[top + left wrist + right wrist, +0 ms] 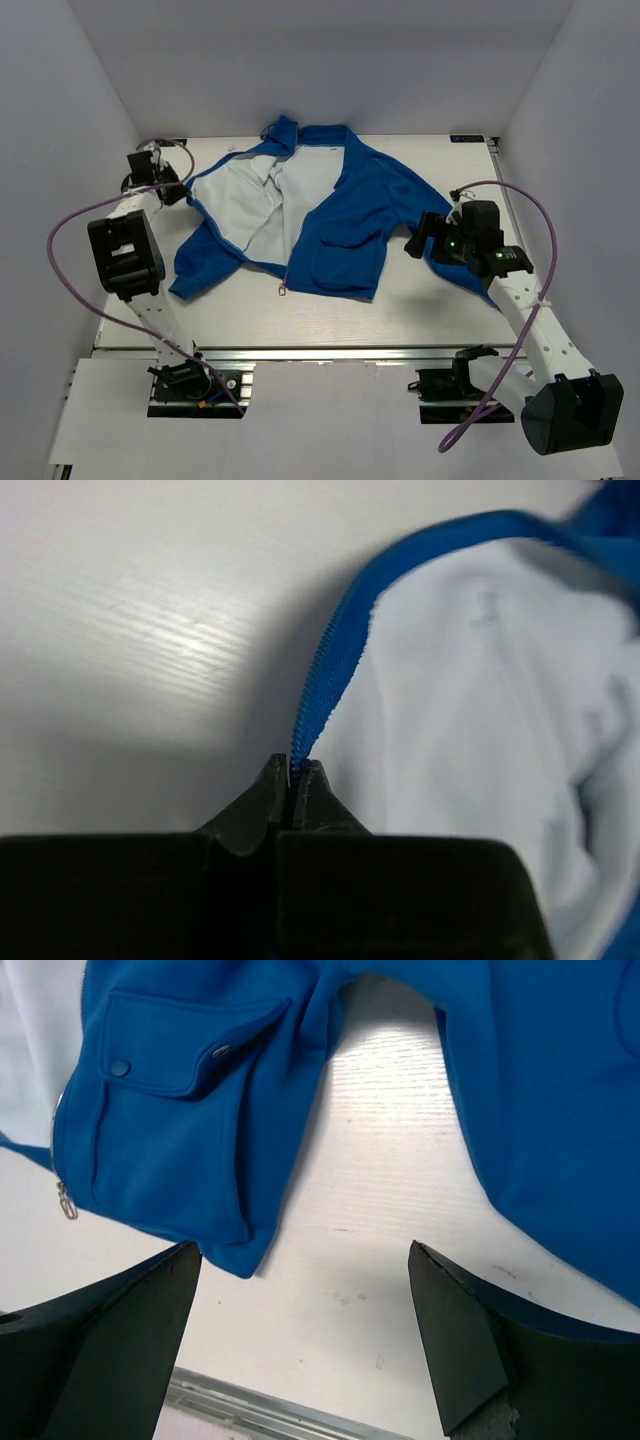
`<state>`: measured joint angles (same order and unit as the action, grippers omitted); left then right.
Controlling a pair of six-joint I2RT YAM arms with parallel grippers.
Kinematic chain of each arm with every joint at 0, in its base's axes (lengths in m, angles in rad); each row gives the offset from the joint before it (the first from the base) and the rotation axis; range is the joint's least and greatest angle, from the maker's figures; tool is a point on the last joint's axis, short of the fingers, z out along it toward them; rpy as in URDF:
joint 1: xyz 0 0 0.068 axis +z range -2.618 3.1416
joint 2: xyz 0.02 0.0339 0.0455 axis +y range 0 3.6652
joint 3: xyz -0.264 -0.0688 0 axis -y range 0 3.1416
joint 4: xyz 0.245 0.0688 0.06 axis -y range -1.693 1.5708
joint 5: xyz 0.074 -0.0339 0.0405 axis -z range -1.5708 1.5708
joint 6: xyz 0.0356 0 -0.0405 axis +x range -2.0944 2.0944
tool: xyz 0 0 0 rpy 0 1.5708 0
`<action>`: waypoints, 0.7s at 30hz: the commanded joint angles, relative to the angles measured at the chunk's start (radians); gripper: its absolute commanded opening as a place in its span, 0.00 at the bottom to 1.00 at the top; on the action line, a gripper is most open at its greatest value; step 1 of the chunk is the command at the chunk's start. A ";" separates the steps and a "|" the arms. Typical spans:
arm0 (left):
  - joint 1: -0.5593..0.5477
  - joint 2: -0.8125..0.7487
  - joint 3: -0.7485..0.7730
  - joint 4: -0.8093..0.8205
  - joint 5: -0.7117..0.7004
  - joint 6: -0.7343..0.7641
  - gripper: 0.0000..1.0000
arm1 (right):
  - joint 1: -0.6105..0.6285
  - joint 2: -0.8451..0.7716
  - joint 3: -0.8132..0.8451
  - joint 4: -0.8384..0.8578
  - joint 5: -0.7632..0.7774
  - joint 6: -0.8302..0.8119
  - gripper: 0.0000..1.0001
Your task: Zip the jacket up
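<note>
The bright-blue jacket [350, 220] lies open on the table, white lining [260, 200] up on its left half. Its zipper pull [283, 289] hangs at the bottom of the right front panel and also shows in the right wrist view [66, 1200]. My left gripper [178, 190] is at the jacket's left edge and is shut on the blue zipper edge [325, 680] of the left panel. My right gripper [418, 243] is open and empty over bare table between the pocketed panel [170, 1090] and the right sleeve [560, 1090].
The table's metal front rail [300, 352] runs along the near edge. White walls enclose the table on the left, back and right. Purple cables loop beside both arms.
</note>
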<state>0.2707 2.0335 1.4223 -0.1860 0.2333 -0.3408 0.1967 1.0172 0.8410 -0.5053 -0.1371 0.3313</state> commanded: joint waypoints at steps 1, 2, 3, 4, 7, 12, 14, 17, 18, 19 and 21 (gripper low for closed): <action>-0.043 -0.289 -0.019 0.063 0.100 0.022 0.00 | 0.007 -0.051 -0.049 0.005 -0.047 -0.017 0.89; -0.063 -0.338 -0.037 0.075 0.069 0.038 0.00 | 0.020 -0.064 -0.062 0.014 -0.055 -0.027 0.89; -0.123 -0.433 -0.077 0.076 0.046 0.049 0.00 | 0.065 -0.066 -0.066 0.020 -0.036 -0.005 0.89; -0.164 -0.482 -0.097 0.077 0.020 0.066 0.00 | 0.101 -0.060 -0.072 0.027 0.012 0.006 0.89; -0.382 -0.649 -0.176 0.045 -0.103 0.124 0.00 | 0.268 -0.019 -0.066 0.060 0.096 0.035 0.89; -0.615 -0.861 -0.408 0.027 -0.126 0.066 0.00 | 0.414 0.089 -0.065 0.126 0.129 0.098 0.89; -0.669 -0.924 -0.515 0.011 -0.104 0.033 0.00 | 0.428 0.151 -0.086 0.180 0.119 0.153 0.89; -0.787 -0.928 -0.595 -0.068 -0.133 -0.007 0.00 | 0.460 0.253 -0.089 0.211 0.131 0.202 0.89; -0.851 -0.917 -0.611 -0.088 -0.152 -0.013 0.00 | 0.481 0.277 -0.080 0.212 0.170 0.215 0.89; -0.885 -0.908 -0.626 -0.107 -0.169 -0.023 0.00 | 0.492 0.322 -0.077 0.214 0.186 0.227 0.89; -0.959 -0.875 -0.664 -0.130 -0.207 -0.043 0.00 | 0.501 0.381 -0.065 0.211 0.217 0.252 0.89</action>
<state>-0.6060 1.1439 0.7933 -0.2226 0.0868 -0.3363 0.6765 1.3407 0.7677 -0.3367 0.0059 0.5156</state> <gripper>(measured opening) 0.102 0.895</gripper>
